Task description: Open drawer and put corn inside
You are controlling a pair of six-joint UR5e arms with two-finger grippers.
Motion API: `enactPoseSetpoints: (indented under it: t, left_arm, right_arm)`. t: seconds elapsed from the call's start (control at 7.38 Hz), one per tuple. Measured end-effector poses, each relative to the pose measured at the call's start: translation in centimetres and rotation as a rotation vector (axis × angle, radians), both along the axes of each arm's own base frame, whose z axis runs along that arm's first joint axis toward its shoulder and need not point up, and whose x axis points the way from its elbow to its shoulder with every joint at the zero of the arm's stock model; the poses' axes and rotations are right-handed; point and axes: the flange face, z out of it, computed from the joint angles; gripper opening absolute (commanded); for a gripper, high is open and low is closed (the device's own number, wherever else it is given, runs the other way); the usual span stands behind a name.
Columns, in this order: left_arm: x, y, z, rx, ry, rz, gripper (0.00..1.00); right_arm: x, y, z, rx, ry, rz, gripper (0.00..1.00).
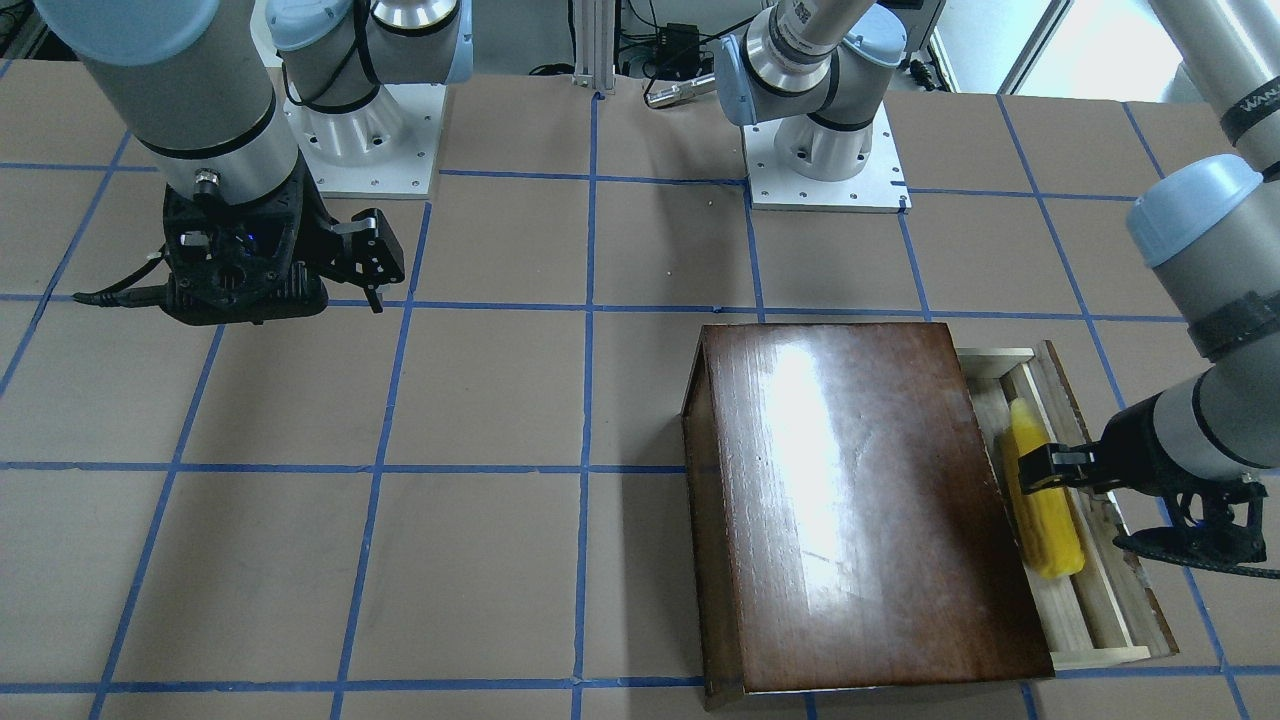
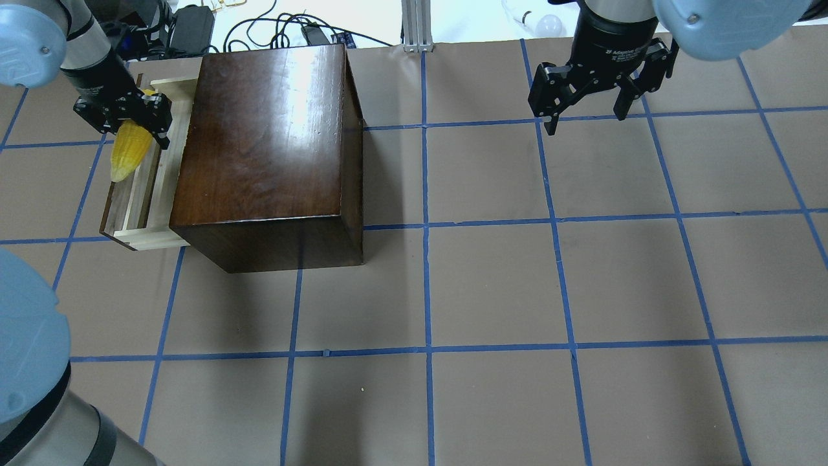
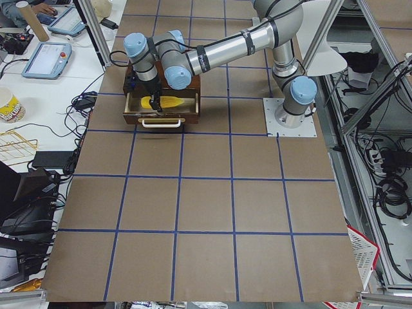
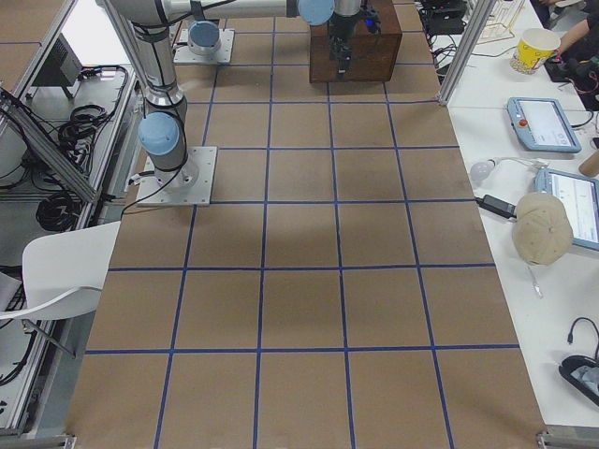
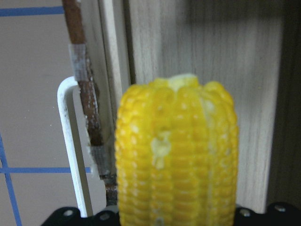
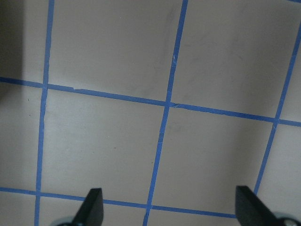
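Note:
The dark-brown cabinet (image 2: 265, 149) stands at the table's far left, but right of centre in the front view (image 1: 850, 500). Its drawer (image 2: 139, 207) is pulled out, showing the light pine tray (image 1: 1090, 600) and the chipped brown front panel (image 5: 87, 108) with a white handle (image 5: 70, 150). My left gripper (image 2: 126, 116) is opening around the yellow corn (image 2: 128, 149), which lies lengthwise in or just above the tray (image 1: 1045, 510). The corn fills the left wrist view (image 5: 176, 155). My right gripper (image 2: 585, 110) is open and empty above bare table at the far right.
Brown paper with blue tape grid lines (image 2: 427, 285) covers the table. The two arm bases (image 1: 825, 150) stand at the robot's edge. The right wrist view shows only bare paper between the open right gripper (image 6: 171, 212).

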Motion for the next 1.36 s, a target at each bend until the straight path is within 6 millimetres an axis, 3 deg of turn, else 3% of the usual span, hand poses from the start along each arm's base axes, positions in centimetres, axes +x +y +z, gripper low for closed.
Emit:
enactPoseSetpoints:
  t: [0.41,0.81,0.95,1.08,1.36]
  left_arm:
    - [0.4,0.1,0.9,-0.013,-0.006,0.005,0.99]
    - [-1.3,1.6,5.6,-0.057,-0.016,0.0,1.0]
    - [-2.6,2.7,7.6,-0.065,-0.015,-0.003,1.0]
    - [-5.5,3.7,9.5,-0.079,-0.021,0.003,1.0]
    - [-13.1,6.3,12.6,-0.105,-0.03,-0.02,1.0]
  right_arm:
    - [0.0,0.0,0.0,0.0,0.0,0.0,1.0]
    - [0.0,0.0,0.0,0.0,0.0,0.001,1.0]
    - [0.0,0.0,0.0,0.0,0.0,0.001,1.0]
    - [0.0,0.0,0.0,0.0,0.0,0.001,1.0]
    - [0.0,0.0,0.0,0.0,0.0,0.0,1.0]
